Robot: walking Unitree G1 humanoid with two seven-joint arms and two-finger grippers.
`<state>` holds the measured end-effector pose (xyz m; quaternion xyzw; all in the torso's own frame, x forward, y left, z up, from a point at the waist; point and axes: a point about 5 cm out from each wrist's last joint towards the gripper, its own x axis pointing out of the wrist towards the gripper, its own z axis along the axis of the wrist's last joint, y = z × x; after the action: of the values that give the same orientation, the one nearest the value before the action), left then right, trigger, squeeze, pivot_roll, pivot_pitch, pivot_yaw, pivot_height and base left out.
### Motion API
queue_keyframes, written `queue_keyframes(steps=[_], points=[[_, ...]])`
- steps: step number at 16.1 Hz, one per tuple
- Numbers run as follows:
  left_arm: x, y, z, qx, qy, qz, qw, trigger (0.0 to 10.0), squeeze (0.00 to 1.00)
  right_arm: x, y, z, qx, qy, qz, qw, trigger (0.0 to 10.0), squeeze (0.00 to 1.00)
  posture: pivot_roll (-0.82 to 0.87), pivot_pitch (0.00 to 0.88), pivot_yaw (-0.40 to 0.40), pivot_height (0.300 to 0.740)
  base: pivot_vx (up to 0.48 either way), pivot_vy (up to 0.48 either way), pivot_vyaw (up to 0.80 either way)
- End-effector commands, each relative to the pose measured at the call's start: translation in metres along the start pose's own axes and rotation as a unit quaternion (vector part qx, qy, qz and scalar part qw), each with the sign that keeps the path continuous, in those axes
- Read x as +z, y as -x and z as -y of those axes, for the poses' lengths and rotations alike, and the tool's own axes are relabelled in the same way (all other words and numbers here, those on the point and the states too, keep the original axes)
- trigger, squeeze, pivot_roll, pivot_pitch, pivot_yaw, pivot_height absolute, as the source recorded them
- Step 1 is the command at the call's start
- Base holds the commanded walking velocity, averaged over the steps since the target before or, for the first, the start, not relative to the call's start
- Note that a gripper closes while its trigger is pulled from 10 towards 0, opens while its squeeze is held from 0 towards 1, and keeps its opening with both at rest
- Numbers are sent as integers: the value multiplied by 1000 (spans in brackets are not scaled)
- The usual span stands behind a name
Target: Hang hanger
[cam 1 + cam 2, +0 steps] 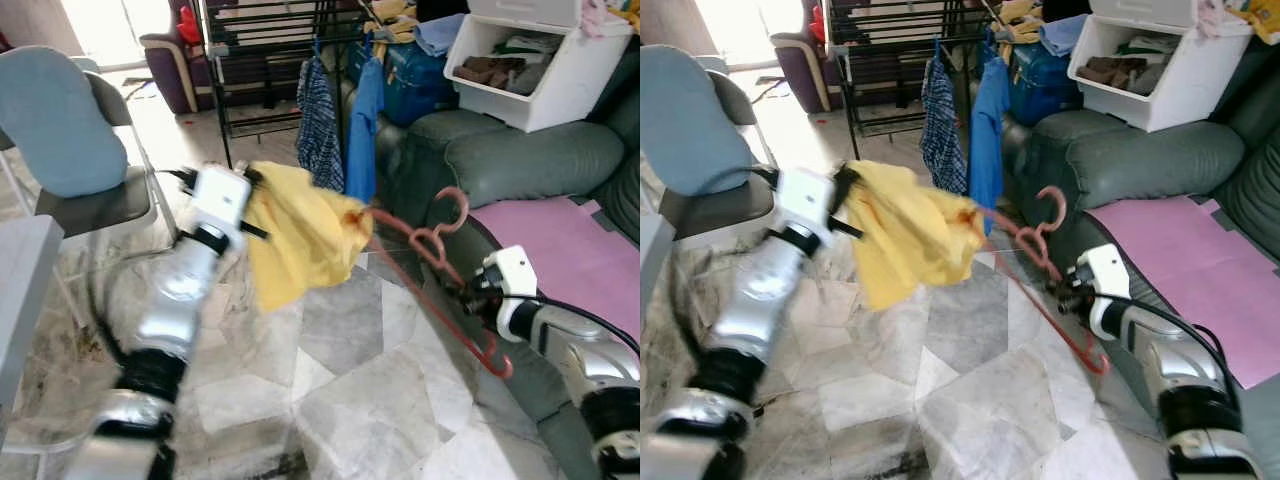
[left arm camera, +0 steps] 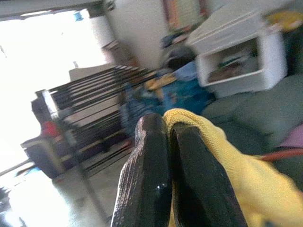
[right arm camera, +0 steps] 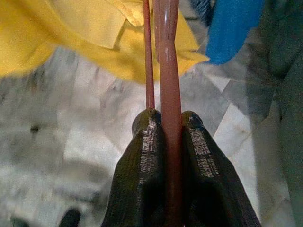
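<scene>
Both grippers are closed: the left gripper [image 2: 168, 142] pinches the yellow cloth shirt [image 1: 300, 235], the right gripper [image 3: 171, 130] clamps the reddish-brown plastic hanger [image 1: 435, 270] above the marble floor [image 1: 350, 390].

Grey marble floor tiles [image 1: 340, 400] gleam; a blue-backed chair [image 1: 70, 130] stands left, a green sofa [image 1: 530, 160] right, a black drying rack [image 1: 265, 60] far behind.
</scene>
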<state>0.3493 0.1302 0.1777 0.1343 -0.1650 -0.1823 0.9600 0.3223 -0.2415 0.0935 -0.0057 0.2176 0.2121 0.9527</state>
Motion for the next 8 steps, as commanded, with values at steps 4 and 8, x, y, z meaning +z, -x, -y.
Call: queue_keyframes(steps=[4,8], points=[[14,6,60,-140,57,38,988,10000,0,19,-16,-2,-43,-127,71,988,10000,0,-117,0,6,740,0,0,0],[25,15,89,-216,118,56,968,10000,0,41,-29,-17,-34,-181,123,975,10000,0,-120,0,4,740,0,0,0]])
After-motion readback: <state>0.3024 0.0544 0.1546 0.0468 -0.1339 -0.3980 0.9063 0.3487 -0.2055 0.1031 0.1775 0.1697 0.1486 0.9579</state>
